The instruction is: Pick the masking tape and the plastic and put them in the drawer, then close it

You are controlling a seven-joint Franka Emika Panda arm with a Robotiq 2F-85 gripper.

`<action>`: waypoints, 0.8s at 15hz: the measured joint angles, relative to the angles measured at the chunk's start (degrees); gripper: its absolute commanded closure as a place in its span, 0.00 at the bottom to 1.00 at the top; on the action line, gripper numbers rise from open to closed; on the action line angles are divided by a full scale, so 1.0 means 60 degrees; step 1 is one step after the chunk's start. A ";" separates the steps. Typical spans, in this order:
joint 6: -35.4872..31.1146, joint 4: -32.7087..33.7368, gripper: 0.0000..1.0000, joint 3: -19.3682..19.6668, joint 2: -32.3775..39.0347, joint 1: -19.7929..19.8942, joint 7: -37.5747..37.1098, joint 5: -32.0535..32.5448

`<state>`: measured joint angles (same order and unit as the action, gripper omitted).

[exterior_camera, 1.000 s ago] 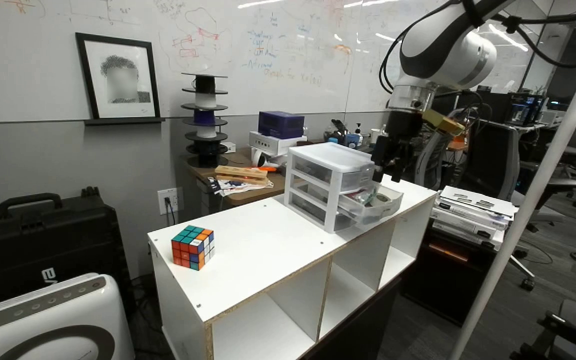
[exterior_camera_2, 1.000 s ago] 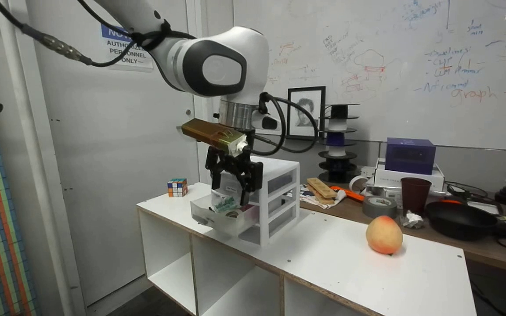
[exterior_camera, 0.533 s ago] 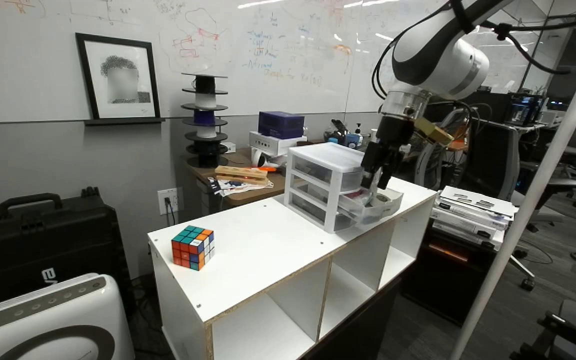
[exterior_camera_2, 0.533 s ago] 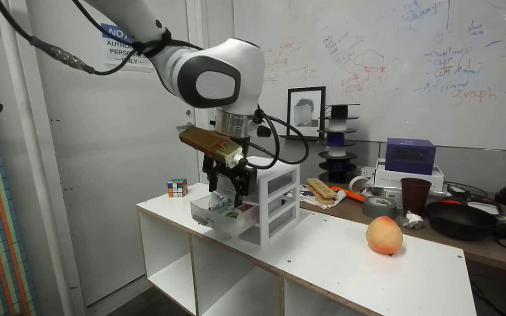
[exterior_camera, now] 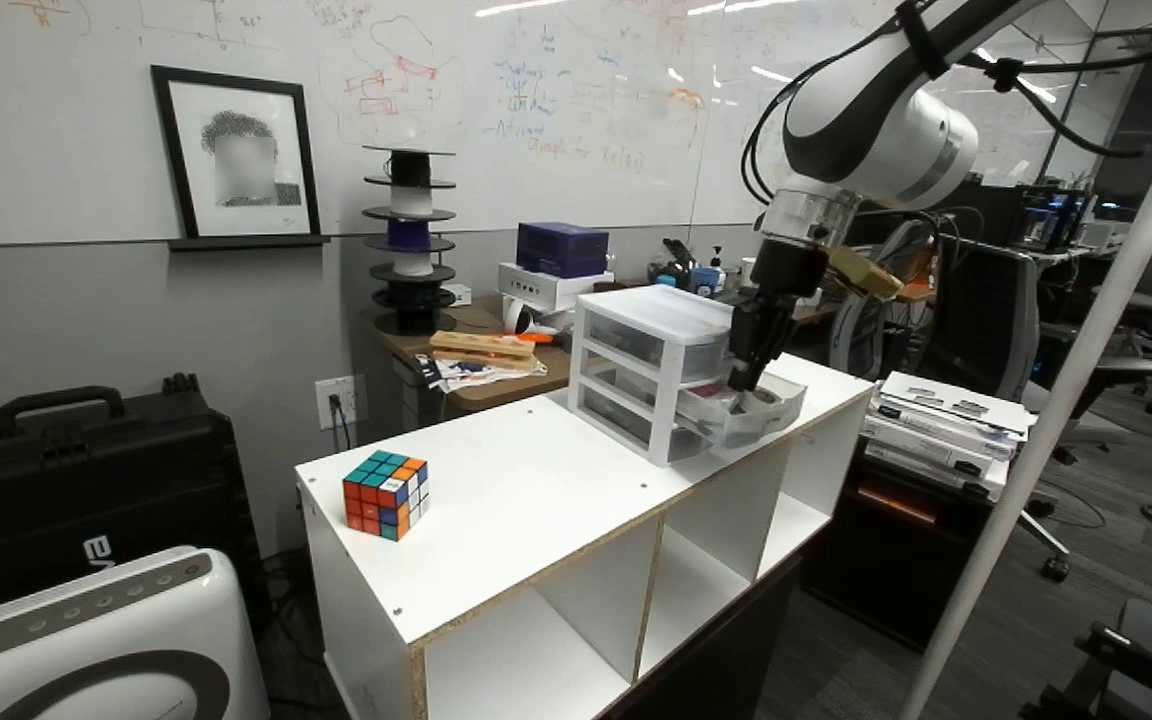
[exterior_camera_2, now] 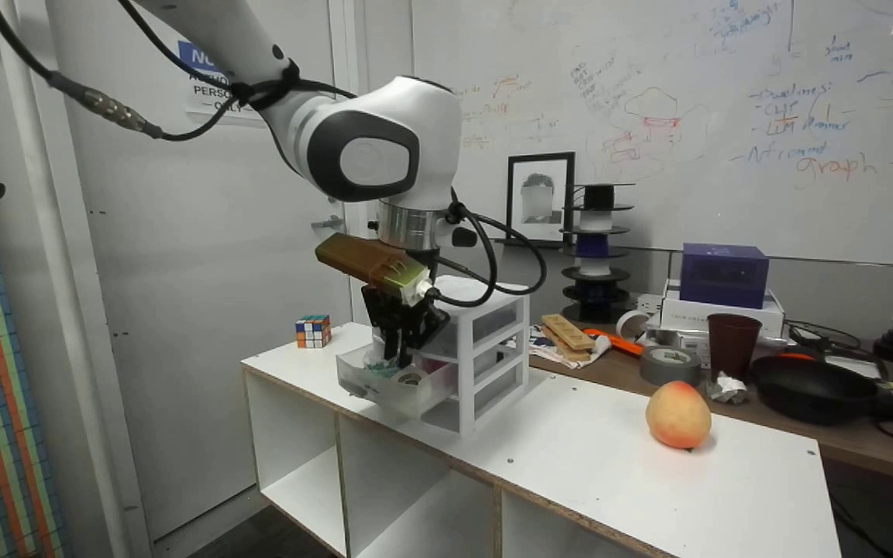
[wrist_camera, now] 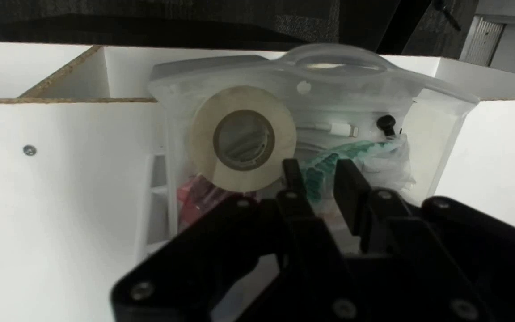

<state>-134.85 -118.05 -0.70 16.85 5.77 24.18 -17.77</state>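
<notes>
With twelve at the top of the wrist view, the gripper (wrist_camera: 318, 172) reaches down over the pulled-out drawer (wrist_camera: 360, 87), its jaws a narrow gap apart; green-printed plastic (wrist_camera: 373, 156) shows in that gap and spreads off toward two o'clock inside the drawer. The masking tape (wrist_camera: 244, 181) lies in the same drawer, at ten o'clock from the jaws. With both things inside, the step in hand looks to be work on the plastic, either settling it or taking hold of it; closing is what remains. If the plastic is meant to lie there, the next move calls for spreading the jaws, lifting clear of the rim, then pushing the drawer's front toward six o'clock, into the drawer unit (exterior_camera_2: 467, 380), with no plastic left standing proud to snag. The fingers blur right where they meet the plastic, so I cannot tell whether it is pinched or merely underneath. The gripper's body covers the drawer's rear around six o'clock, a red packet (wrist_camera: 188, 203) near nine shows only in part, and a small black thing (wrist_camera: 386, 123) near two is hard to name.
</notes>
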 measured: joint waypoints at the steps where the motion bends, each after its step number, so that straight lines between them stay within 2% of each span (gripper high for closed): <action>1: -0.0022 -0.0016 0.93 -0.0019 0.0000 0.0010 0.0025 0.0000; 5: -0.0053 -0.0032 0.89 -0.0101 -0.0017 0.0054 0.0060 -0.0006; 12: 0.0091 -0.0060 0.89 -0.0113 -0.0408 0.0091 0.0001 -0.0020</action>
<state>-134.30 -118.41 -1.38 14.40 6.32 24.19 -17.89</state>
